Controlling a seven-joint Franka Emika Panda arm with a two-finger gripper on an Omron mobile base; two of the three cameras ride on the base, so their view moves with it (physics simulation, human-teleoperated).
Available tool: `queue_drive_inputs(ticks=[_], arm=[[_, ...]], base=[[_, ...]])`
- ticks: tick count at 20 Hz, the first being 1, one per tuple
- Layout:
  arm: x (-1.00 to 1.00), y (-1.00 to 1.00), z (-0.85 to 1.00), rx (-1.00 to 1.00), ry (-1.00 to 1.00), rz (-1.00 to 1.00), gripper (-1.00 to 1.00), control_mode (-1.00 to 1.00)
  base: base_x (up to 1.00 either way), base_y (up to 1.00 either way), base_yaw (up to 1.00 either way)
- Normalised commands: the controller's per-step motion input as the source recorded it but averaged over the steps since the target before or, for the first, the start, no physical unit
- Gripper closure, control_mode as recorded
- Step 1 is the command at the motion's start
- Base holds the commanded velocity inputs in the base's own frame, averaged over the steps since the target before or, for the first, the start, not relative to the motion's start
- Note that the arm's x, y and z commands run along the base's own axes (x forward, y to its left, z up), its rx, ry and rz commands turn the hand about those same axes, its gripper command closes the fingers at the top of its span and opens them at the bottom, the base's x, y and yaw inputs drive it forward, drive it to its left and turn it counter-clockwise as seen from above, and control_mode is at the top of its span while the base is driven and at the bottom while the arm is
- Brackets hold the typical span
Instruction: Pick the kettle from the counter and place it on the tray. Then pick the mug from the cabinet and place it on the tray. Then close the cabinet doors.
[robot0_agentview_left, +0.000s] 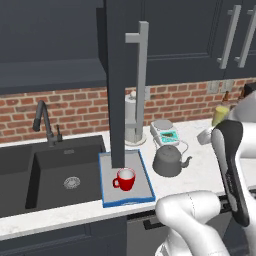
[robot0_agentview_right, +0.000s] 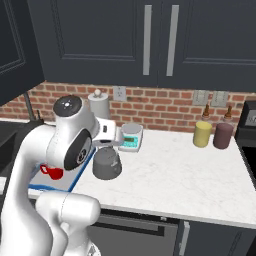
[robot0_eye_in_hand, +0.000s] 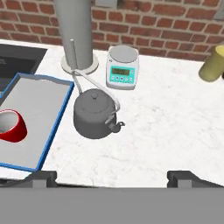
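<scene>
Currently the kettle (robot0_eye_in_hand: 94, 114) is seen on the table (robot0_eye_in_hand: 166, 127), just beside the tray (robot0_eye_in_hand: 37, 109) holding the mug (robot0_eye_in_hand: 11, 127). Behind it, a paper-towel roll (robot0_eye_in_hand: 75, 30) and scale (robot0_eye_in_hand: 122, 68) are stood. The end effector (robot0_eye_in_hand: 111, 177) is held open, empty.

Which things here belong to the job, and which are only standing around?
For the job: kettle, tray, mug, open cabinet door, counter.
Only standing around: kitchen scale, paper-towel roll, sink, yellow jar.
</scene>
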Motion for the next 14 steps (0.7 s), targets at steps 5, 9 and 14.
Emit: queue_drive_inputs(ticks=[5,9,14], arm=[[0.38,0.09,-0.16,0.00,0.06,0.27,-1.00,-1.00],[0.40,0.23,-0.30,0.00,0.01,0.13,-1.00,-1.00],[0.14,0.11,-0.36,-0.04,0.00,0.00,-1.00,-1.00]], base=[[0.00,0.00,0.00],[0.00,0.00,0.00],[0.00,0.00,0.00]])
